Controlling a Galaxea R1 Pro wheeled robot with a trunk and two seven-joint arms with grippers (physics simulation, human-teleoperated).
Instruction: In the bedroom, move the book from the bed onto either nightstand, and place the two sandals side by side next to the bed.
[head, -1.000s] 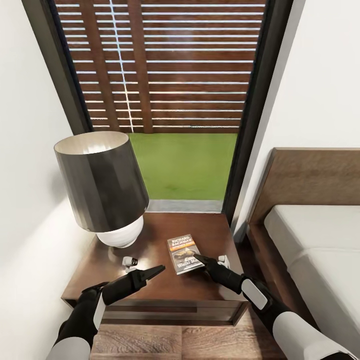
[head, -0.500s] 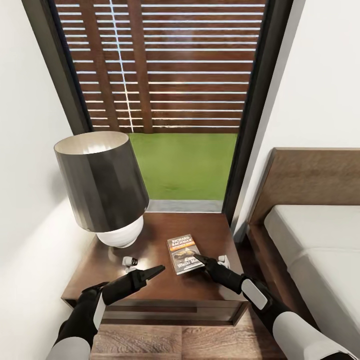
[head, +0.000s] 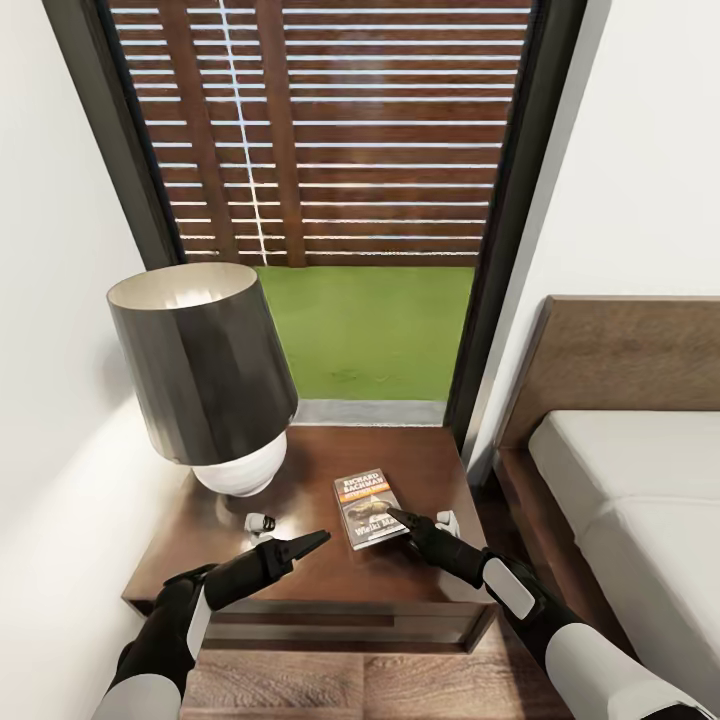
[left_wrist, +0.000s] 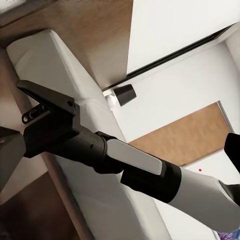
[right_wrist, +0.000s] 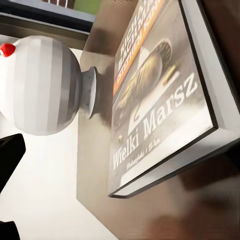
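Head view shows the dark Bachman paperback book (head: 368, 508) resting on the glossy brown nightstand (head: 400, 460), right gripper (head: 398, 517) at its four-o'clock corner, jaws' state unclear; sandals remain.

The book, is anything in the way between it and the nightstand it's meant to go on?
Nothing visible: the book already lies flat on the nightstand, beside the lamp. The right gripper is at its near edge.

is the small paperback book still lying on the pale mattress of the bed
No, the small dark-covered paperback book lies flat on the glossy dark brown wooden nightstand, beside the black-shaded, white-based lamp.
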